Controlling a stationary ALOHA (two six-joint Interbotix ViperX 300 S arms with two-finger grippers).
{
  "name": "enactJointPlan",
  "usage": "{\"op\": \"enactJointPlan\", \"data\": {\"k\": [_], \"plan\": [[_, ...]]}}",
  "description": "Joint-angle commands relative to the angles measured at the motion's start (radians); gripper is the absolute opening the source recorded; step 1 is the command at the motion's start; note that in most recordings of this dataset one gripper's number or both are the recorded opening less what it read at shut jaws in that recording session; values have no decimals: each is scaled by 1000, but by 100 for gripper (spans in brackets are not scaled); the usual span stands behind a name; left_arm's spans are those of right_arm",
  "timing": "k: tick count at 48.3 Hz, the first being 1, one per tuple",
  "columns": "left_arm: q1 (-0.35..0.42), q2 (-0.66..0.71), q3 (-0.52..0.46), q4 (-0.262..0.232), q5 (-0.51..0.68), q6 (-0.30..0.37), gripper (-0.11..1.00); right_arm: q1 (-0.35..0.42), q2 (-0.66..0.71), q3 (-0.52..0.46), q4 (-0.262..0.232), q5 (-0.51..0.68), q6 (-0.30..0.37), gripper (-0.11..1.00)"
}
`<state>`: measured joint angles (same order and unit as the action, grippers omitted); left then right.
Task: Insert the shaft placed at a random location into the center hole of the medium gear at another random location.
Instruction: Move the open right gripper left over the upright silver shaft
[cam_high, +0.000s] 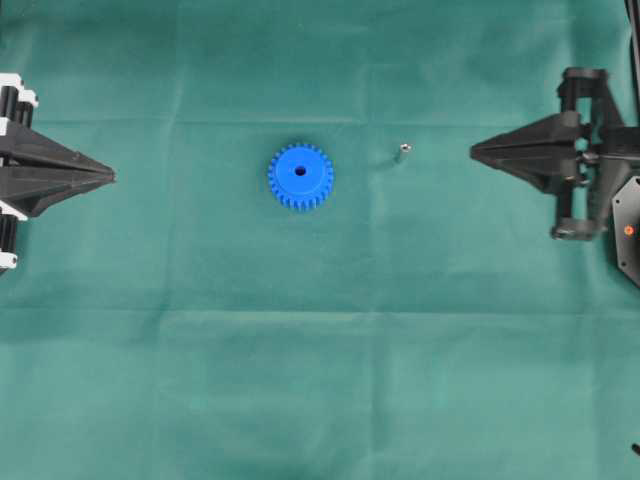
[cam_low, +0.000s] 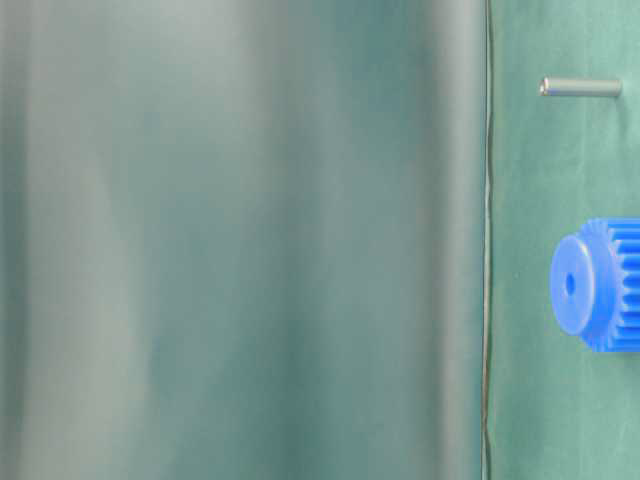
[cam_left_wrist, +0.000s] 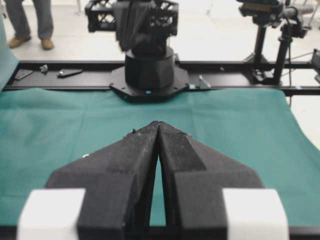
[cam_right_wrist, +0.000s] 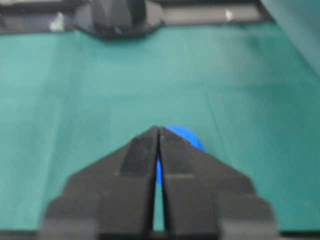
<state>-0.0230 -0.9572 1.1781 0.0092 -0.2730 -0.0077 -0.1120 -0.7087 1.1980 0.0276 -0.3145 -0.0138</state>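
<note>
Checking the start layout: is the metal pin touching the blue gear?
Apart. The overhead view shows bare green cloth between the pin and the gear.

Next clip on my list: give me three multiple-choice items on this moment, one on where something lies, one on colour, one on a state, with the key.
1. In the overhead view, where does the shaft lie relative to the medium gear?
A. To its right, apart from it
B. Inside its center hole
C. To its left, touching the teeth

2. What colour is the medium gear?
A. Red
B. Bright blue
C. White

3. How do the fingers of the left claw stand?
A. Spread wide
B. Closed on the shaft
C. Tips together, holding nothing

Key:
1 A, bare green cloth shows between the shaft and the gear's teeth.
2 B, it is blue in the overhead, table-level and right wrist views.
3 C, the left wrist view shows the tips meeting with nothing between them.
</note>
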Motion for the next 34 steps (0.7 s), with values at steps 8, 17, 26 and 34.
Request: {"op": "enactJointPlan", "data": {"k": [8, 17, 26, 34], "plan": [[-3, 6, -25, 3, 8, -2, 0, -54, 181, -25, 11, -78, 3, 65], [-3, 9, -21, 3, 9, -2, 0, -80, 327, -20, 11, -201, -6, 86], [-3, 9, -21, 3, 9, 2, 0, -103, 457, -31, 20, -276, -6, 86], [-2, 6, -21, 3, 14, 3, 0, -124, 554, -55, 29, -293, -8, 86]]}}
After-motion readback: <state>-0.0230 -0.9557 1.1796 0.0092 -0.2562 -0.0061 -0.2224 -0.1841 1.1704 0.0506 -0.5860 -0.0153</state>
